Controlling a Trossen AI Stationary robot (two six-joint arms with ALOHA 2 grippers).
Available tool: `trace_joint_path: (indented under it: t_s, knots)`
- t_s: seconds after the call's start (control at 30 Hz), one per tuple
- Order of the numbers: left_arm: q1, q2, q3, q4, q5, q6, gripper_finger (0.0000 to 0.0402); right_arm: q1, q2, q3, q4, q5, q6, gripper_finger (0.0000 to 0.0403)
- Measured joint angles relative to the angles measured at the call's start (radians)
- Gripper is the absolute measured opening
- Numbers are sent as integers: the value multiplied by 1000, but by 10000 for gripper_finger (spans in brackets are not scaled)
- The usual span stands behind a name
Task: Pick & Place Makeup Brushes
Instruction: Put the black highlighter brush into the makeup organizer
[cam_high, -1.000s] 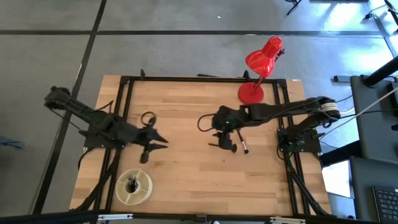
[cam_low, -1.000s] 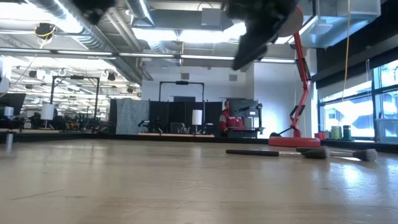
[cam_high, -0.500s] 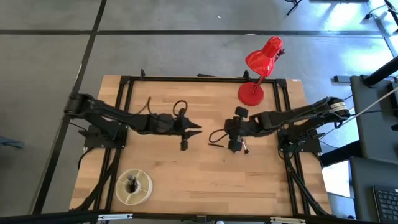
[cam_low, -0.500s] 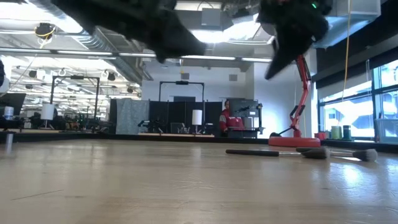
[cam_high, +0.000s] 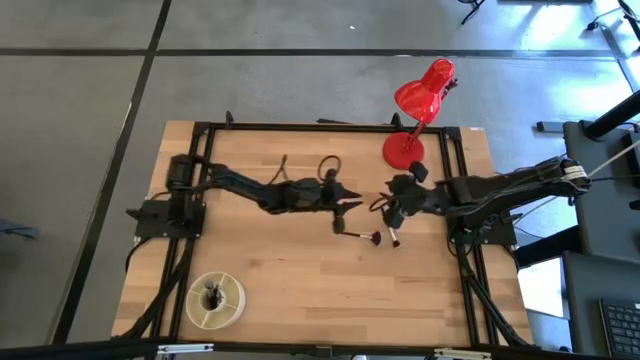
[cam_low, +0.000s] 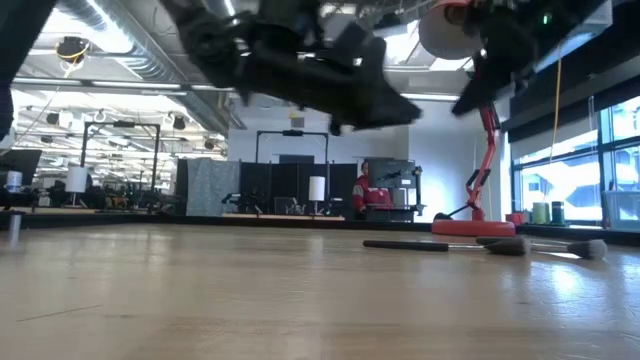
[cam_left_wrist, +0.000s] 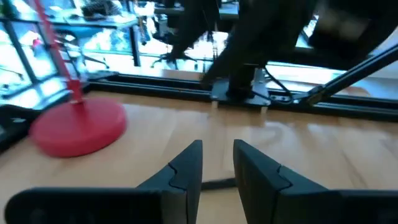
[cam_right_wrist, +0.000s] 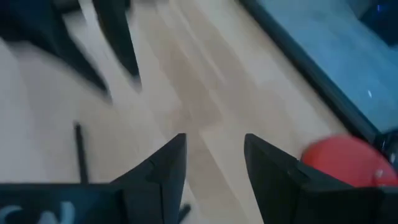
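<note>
While both grippers are hanging with jaws released, left gripper (cam_high: 350, 204) and right gripper (cam_high: 392, 200) are facing off mid-frame, makeup brushes (cam_high: 378, 237) lying on the surface (cam_high: 300, 290) just below them.

no readable text or labels

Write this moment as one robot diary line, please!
left gripper: open, over table centre | right gripper: open, empty, facing it | brushes: two on table | holder: front left, brushes inside
</note>
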Motion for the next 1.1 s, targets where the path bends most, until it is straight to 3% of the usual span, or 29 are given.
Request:
trace_joint_path:
  t_s: [0.17,0.33,0.4,0.5,0.6,0.73,0.8,0.93,1.1]
  knots:
    - [8,98,176,-172,5,-23,87,16,-82,78,-3,0,-114,140]
    - [6,167,314,-261,2,25,87,19,-133,106,-115,-119,-152,35]
    - [5,185,340,-261,2,73,86,18,-142,106,-201,-148,-133,11]
    - [4,208,347,-241,-4,112,86,17,-145,106,-354,-164,-55,23]
    - [5,229,347,-219,-10,44,85,16,-145,92,-473,-171,-32,33]
    - [8,255,346,-308,182,7,77,13,-144,76,-555,-159,-14,36]
    - [3,267,351,-367,215,-2,74,11,-144,76,-560,-131,-16,36]
    - [-27,267,402,-552,177,87,82,11,-145,82,-537,-80,-21,36]
    - [-98,266,464,-630,111,261,132,11,-144,82,-512,-72,-24,36]
